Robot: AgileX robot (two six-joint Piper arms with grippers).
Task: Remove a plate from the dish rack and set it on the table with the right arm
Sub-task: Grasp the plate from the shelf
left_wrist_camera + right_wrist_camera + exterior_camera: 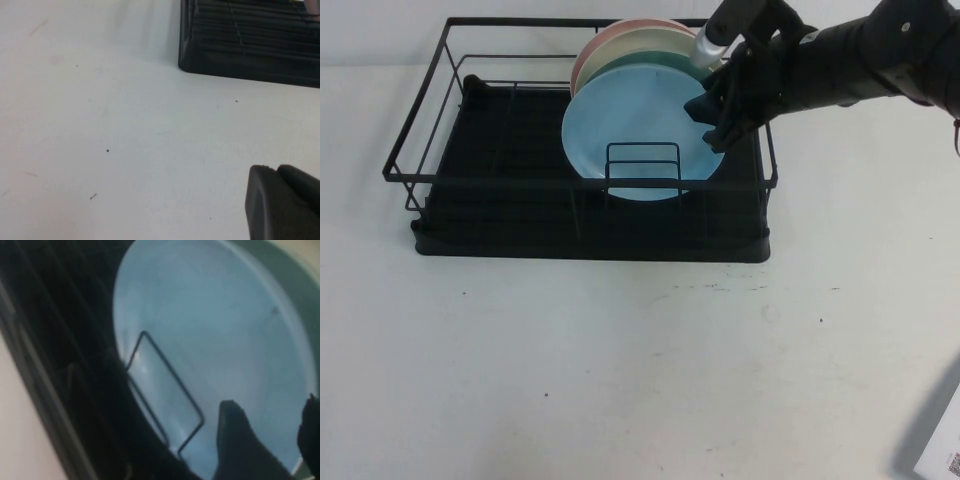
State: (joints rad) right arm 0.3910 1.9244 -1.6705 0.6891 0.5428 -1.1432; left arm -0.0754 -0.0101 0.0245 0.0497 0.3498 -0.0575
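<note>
A round light sky-blue plate (pixel 638 132) stands on edge in the right half of a black wire dish rack (pixel 470 170), frontmost in a row of upright plates, leaning behind the small wire divider loop. The rack, with its black tray base, sits on the far side of the white, speck-marked bench (pixel 620 370). The right arm (pixel 860 55) reaches in from the right, its right gripper (pixel 720 115) at the plate's right rim, fingers spread either side of the edge. The left gripper (pixel 282 205) hovers low over bare bench near the rack's corner.

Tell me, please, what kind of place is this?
Probably a robot test bench staged as a kitchen: a plain white table, a black dish rack holding plates, the right end effector at the blue plate.
</note>
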